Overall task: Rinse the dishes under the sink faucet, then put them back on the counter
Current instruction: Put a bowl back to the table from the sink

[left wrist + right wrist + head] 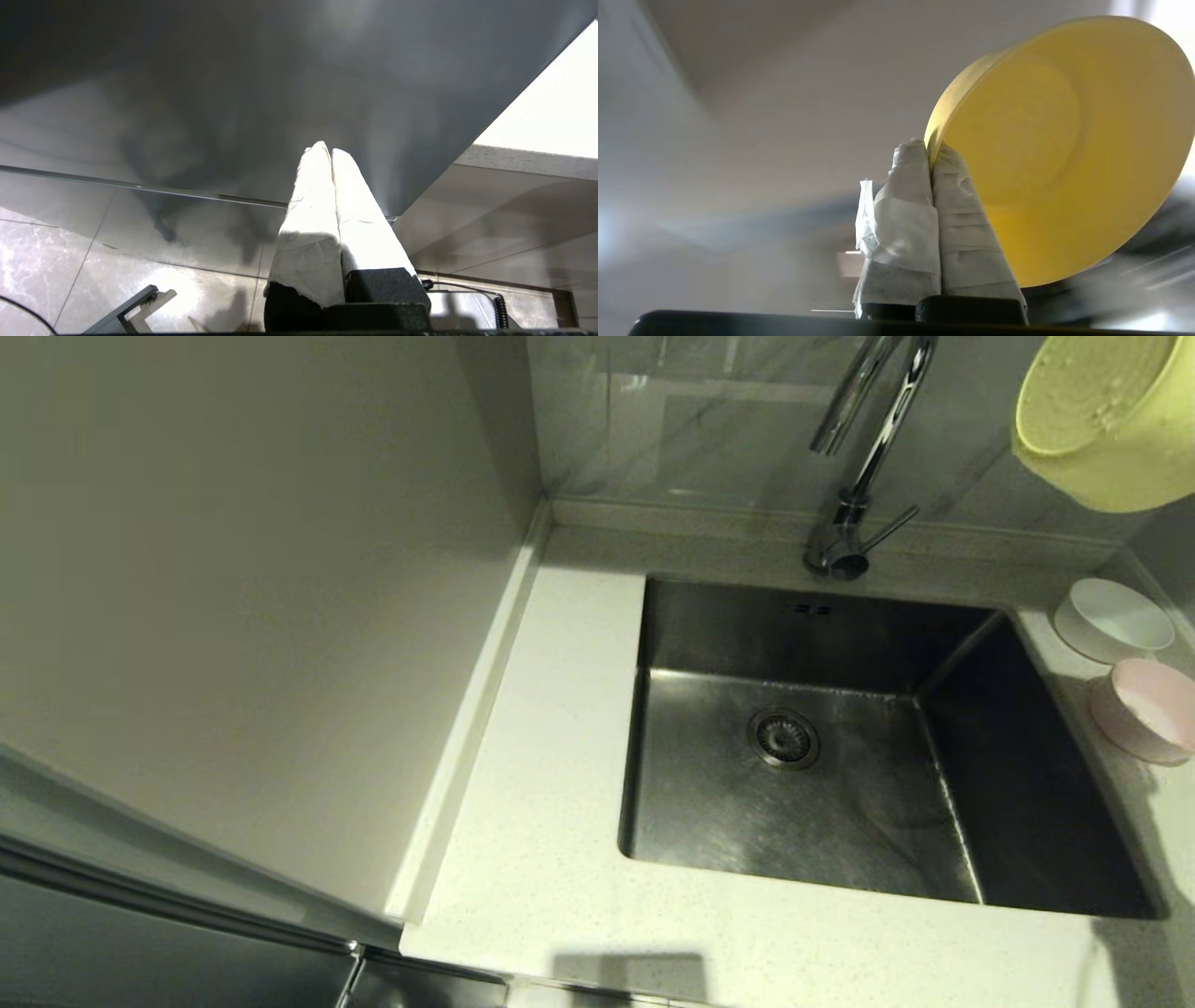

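A yellow-green bowl (1106, 415) hangs tilted in the air at the top right of the head view, wet inside, to the right of the faucet (864, 457). My right gripper (930, 150) is shut on that bowl's rim (1059, 154); the gripper itself is out of the head view. A white bowl (1111, 619) and a pale pink bowl (1144, 709) stand on the counter (551, 775) right of the sink (840, 747). My left gripper (326, 150) is shut and empty, parked low in front of a dark cabinet.
A tall pale cabinet side (233, 569) walls off the left of the counter. A low raised edge (467, 737) runs along it. Grey wall tiles (700, 420) stand behind the faucet. The sink's drain (784, 737) sits mid-basin.
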Robot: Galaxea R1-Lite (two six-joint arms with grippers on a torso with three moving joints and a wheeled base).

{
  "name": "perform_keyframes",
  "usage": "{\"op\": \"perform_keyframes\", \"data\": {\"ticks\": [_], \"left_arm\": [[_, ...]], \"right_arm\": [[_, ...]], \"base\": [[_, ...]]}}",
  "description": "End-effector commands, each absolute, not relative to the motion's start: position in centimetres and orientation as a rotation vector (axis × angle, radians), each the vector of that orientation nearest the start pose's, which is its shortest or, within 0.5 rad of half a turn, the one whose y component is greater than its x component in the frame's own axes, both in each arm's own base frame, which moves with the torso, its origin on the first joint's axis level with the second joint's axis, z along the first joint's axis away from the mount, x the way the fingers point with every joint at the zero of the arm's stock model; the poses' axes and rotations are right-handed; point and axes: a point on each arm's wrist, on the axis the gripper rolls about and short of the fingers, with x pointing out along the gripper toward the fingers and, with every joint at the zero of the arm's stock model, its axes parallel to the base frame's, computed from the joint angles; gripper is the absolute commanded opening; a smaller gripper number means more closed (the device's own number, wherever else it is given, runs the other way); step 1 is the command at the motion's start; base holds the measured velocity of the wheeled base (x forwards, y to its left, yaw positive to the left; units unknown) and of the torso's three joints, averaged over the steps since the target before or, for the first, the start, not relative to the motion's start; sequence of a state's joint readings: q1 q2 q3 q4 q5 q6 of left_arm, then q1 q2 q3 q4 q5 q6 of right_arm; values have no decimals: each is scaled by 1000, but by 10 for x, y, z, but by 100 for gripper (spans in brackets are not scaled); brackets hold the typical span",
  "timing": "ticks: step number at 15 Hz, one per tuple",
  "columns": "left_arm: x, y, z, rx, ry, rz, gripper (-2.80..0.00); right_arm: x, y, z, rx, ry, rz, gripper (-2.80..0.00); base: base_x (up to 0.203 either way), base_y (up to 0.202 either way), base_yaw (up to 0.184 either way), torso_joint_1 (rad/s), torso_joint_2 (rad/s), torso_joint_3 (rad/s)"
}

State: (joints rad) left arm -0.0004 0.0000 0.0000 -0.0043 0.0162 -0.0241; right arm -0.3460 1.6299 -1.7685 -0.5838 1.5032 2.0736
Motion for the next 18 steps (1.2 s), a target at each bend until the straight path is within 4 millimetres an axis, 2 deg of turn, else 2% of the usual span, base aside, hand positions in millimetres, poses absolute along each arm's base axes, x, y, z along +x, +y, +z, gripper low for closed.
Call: {"op": "perform_keyframes", "data": {"ticks": [1,2,3,4,5,6,7,8,10,11,12,13,14,15,17,18], "left_arm": [[-23,0,76,-25,-6,17,-280],[-23,0,76,-25,-6,17,-280],[-23,0,76,-25,-6,17,-280],[-23,0,76,-25,-6,17,-280],[-23,0,76,-25,-6,17,-280],[-23,0,76,-25,-6,17,-280],[-23,0,76,-25,-6,17,-280],[-23,0,76,-25,-6,17,-280],[-23,0,76,-25,-6,17,-280],[-23,0,76,-25,-6,17,-280],[-23,0,76,-25,-6,17,-280],[-23,0,76,-25,-6,17,-280],[-23,0,76,-25,-6,17,-280],[-23,0,76,-25,-6,17,-280],[-23,0,76,-25,-6,17,-280],[-23,0,76,-25,-6,17,-280]], "right_arm": [[258,-56,431,1677,1158,803,-280],[268,-55,416,1796,1273,730,-280],[271,-54,412,1860,1333,685,-280],[262,-50,425,1838,1326,705,-280],[240,-40,453,1728,1263,789,-280],[229,-29,469,1607,1217,883,-280],[237,-14,468,1575,1283,928,-280],[262,-4,452,1651,1423,879,-280],[312,-8,390,1909,1658,630,-280],[326,-17,360,2039,1733,491,-280],[331,-26,345,2116,1757,412,-280],[331,-30,343,2140,1754,391,-280],[329,-30,354,2099,1721,440,-280],[321,-28,378,2012,1647,539,-280],[293,-26,425,1828,1483,723,-280],[282,-24,434,1781,1440,764,-280]], "base": [[0,0,0,0,0,0],[0,0,0,0,0,0],[0,0,0,0,0,0],[0,0,0,0,0,0],[0,0,0,0,0,0],[0,0,0,0,0,0],[0,0,0,0,0,0],[0,0,0,0,0,0],[0,0,0,0,0,0],[0,0,0,0,0,0],[0,0,0,0,0,0],[0,0,0,0,0,0],[0,0,0,0,0,0],[0,0,0,0,0,0],[0,0,0,0,0,0],[0,0,0,0,0,0]]}}
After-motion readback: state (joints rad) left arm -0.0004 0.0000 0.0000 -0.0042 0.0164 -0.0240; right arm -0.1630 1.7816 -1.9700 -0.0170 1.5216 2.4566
